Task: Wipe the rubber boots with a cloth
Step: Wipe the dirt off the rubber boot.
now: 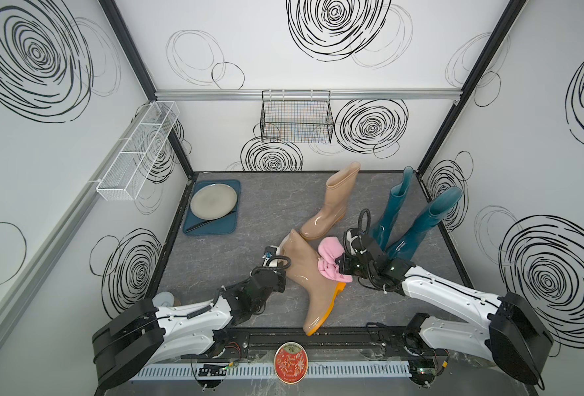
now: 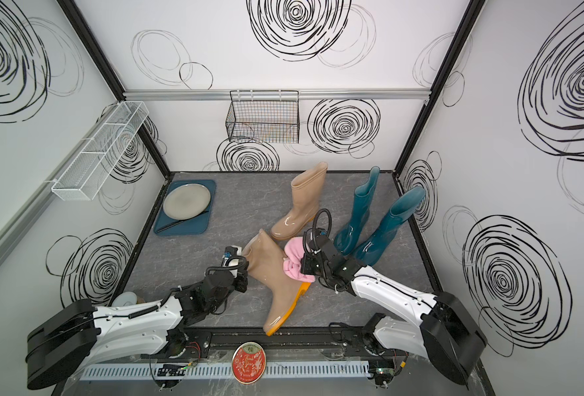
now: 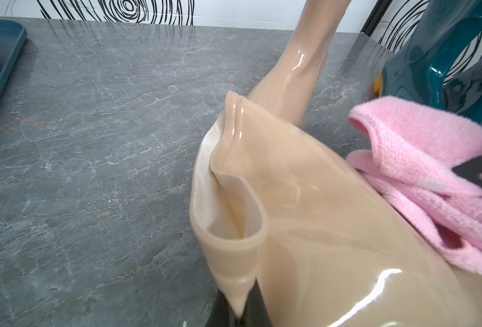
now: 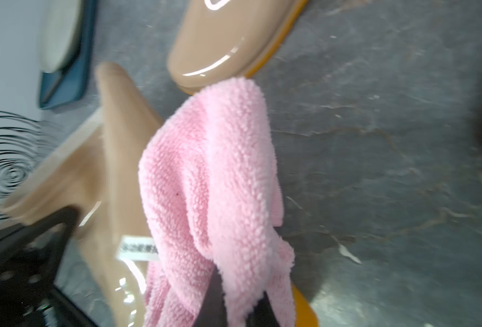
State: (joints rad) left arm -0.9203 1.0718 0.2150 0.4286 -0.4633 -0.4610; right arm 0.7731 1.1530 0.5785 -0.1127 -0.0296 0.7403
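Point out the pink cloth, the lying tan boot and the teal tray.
pink cloth (image 1: 330,252), in a top view, upper fold.
lying tan boot (image 1: 306,274), in a top view, shaft side.
teal tray (image 1: 225,227), in a top view, bare corner.

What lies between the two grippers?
The lying tan boot: left gripper pinches its rim, right gripper holds the pink cloth on it, in both top views.

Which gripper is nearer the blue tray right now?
Left. The left gripper, shut on the cuff of the lying tan boot, is on that boot's side facing the blue tray; the right gripper, shut on the pink cloth, is across the boot, farther away.
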